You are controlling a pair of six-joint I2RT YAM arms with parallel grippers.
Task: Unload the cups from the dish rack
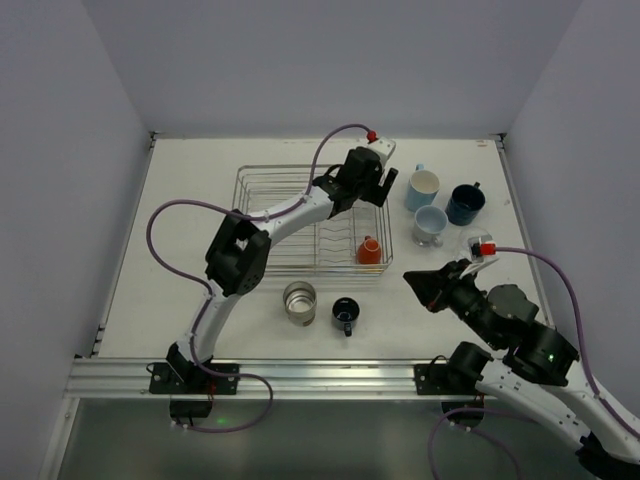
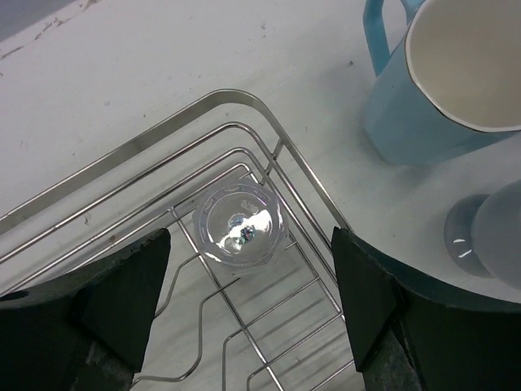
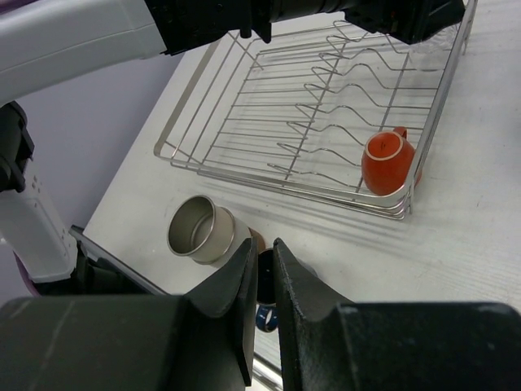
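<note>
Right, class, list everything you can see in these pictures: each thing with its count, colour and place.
rack: 1, silver wire, table centre
orange cup: 1, orange, in rack, near right corner
glass: 1, clear, in rack, far right corner
light mug: 1, light blue, on table right of rack
pale cup: 1, pale blue, just nearer than light mug
navy mug: 1, navy, right of light mug
metal cup: 1, grey metal, on table in front of rack
dark cup: 1, dark blue, right of metal cup
table: 1, white
left gripper: 1, black, open, above glass
right gripper: 1, black, shut, empty, above table near dark cup
</note>
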